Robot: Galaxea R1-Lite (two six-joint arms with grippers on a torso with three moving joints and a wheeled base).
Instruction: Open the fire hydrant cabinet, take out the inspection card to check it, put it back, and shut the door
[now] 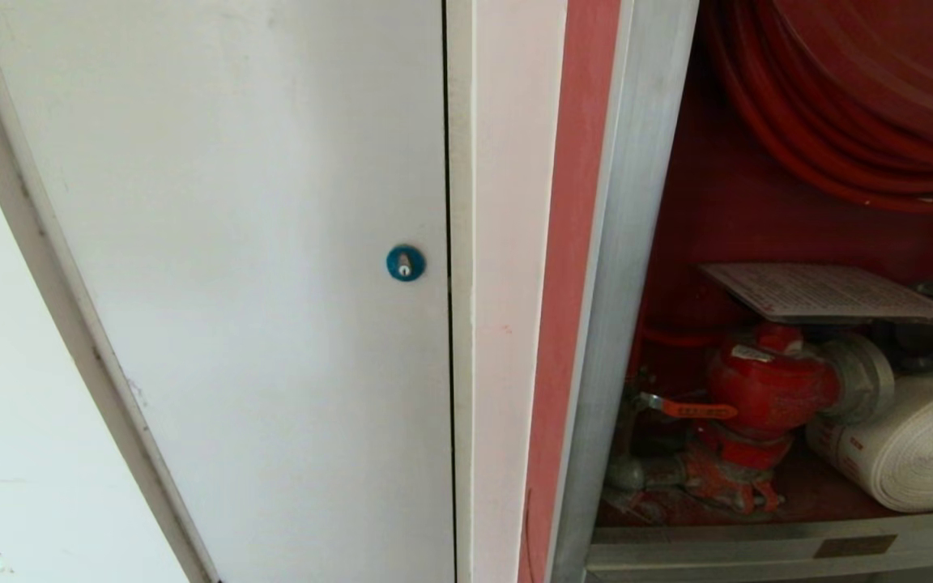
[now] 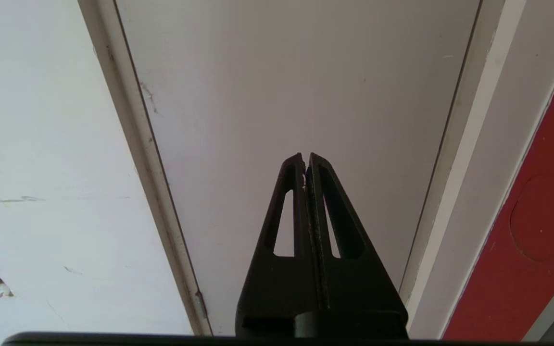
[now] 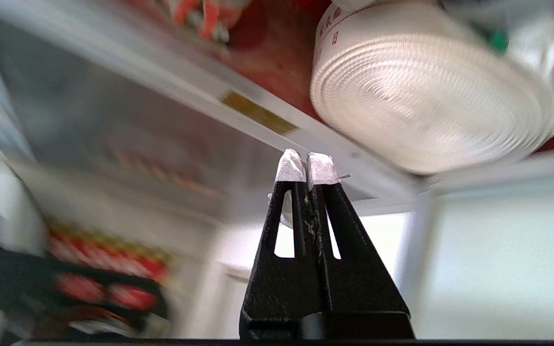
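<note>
inspection card (image 1: 827, 293) on valve (image 1: 766, 387), hose (image 1: 912, 445) right

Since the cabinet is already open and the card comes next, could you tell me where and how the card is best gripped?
Grip the inspection card by its near edge, coming in level from the front. It lies flat on top of the red valve with that edge overhanging, so fingers can likely close above and below it. The right gripper, now shut beneath the white hose roll, must open first.

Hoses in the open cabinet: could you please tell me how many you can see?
2. The red hose is coiled on the reel at the top; the rolled white hose lies on the cabinet floor beside the red valve. More may be hidden out of frame.
</note>
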